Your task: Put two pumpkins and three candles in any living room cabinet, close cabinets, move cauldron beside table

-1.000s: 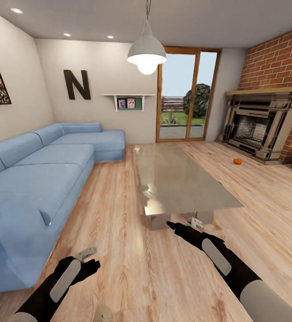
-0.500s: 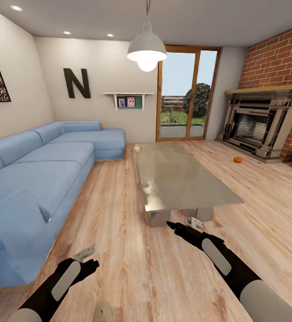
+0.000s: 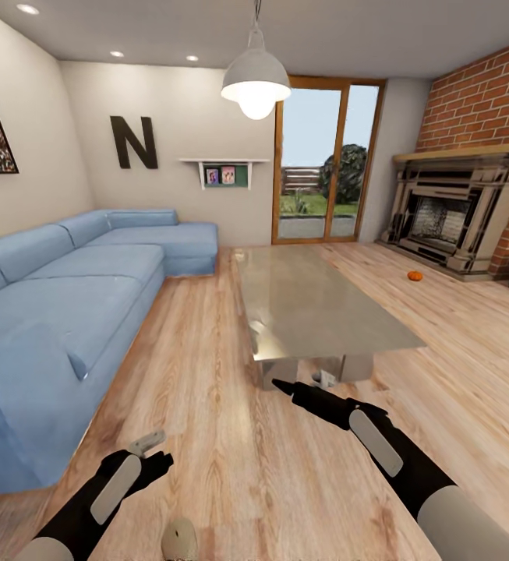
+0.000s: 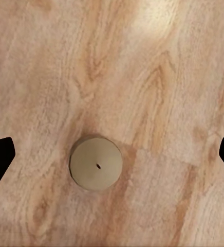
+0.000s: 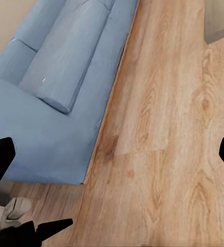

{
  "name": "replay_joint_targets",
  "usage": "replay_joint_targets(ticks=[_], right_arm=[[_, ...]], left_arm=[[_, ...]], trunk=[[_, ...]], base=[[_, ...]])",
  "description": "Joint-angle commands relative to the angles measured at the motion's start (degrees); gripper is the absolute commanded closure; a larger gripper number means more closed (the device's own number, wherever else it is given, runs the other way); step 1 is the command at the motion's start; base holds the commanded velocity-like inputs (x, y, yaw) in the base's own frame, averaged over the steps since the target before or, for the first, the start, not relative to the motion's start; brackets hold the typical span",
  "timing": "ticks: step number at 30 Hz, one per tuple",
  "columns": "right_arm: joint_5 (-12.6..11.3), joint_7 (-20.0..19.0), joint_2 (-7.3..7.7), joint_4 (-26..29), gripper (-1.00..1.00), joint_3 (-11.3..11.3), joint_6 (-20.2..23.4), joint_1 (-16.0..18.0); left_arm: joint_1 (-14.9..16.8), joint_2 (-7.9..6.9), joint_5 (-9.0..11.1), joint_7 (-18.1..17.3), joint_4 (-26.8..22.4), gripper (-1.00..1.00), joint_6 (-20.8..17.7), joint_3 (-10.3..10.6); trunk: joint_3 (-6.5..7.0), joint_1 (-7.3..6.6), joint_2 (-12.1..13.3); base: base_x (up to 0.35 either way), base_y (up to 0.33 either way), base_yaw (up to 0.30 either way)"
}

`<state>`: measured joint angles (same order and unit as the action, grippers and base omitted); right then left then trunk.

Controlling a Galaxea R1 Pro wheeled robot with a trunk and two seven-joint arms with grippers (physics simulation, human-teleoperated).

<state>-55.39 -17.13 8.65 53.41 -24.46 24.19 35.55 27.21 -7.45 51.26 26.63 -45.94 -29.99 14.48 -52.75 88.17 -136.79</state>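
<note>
A short, stubby beige candle (image 4: 96, 170) with a tiny dark wick stands upright on the pale wooden plank floor (image 3: 231, 436), directly under the left hand (image 4: 112, 159), whose two black fingertips show at the frame's edges, set wide apart with nothing between them; this looks like an approach from straight above for a pick. In the head view the same candle peeks in at the bottom edge (image 3: 180, 541), just beside the left hand (image 3: 146, 446). That view adds a small bright-orange pumpkin (image 3: 415, 276) lying on the floor near the ornate stone fireplace (image 3: 449, 222), well apart from the robot, and the glossy grey rectangular coffee table (image 3: 316, 308) ahead. The right hand (image 3: 279, 386) reaches forward toward that table's near end; its own camera shows its fingertips spread and empty, looking back over the long blue sofa (image 5: 66, 87) and the floor.
</note>
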Motion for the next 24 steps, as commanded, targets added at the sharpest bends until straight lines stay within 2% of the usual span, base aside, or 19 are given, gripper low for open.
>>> replay_joint_targets(ticks=[1, 16, 24], right_arm=[[-0.34, -0.04, 0.05, -0.01, -1.0, -0.12, 0.12, 0.05], [-0.44, 0.17, -0.08, -0.54, -1.0, -0.08, -0.21, 0.05], [-0.5, 0.24, -0.12, -1.29, -1.0, -0.06, -0.28, 0.05]], left_arm=[[0.04, -0.06, 0.6, 0.57, -0.11, -1.0, 0.01, 0.29], [0.04, 0.06, 0.6, 0.54, -0.12, -1.0, 0.01, 0.29], [0.04, 0.0, 0.61, 0.56, -0.12, -1.0, 0.02, 0.29]], trunk=[[-0.24, 0.21, -0.44], [-2.94, 3.5, -6.45], [-4.71, 3.71, -6.56]], base=[[0.0, 0.0, 0.0], [0.0, 0.0, 0.0], [0.0, 0.0, 0.0]])
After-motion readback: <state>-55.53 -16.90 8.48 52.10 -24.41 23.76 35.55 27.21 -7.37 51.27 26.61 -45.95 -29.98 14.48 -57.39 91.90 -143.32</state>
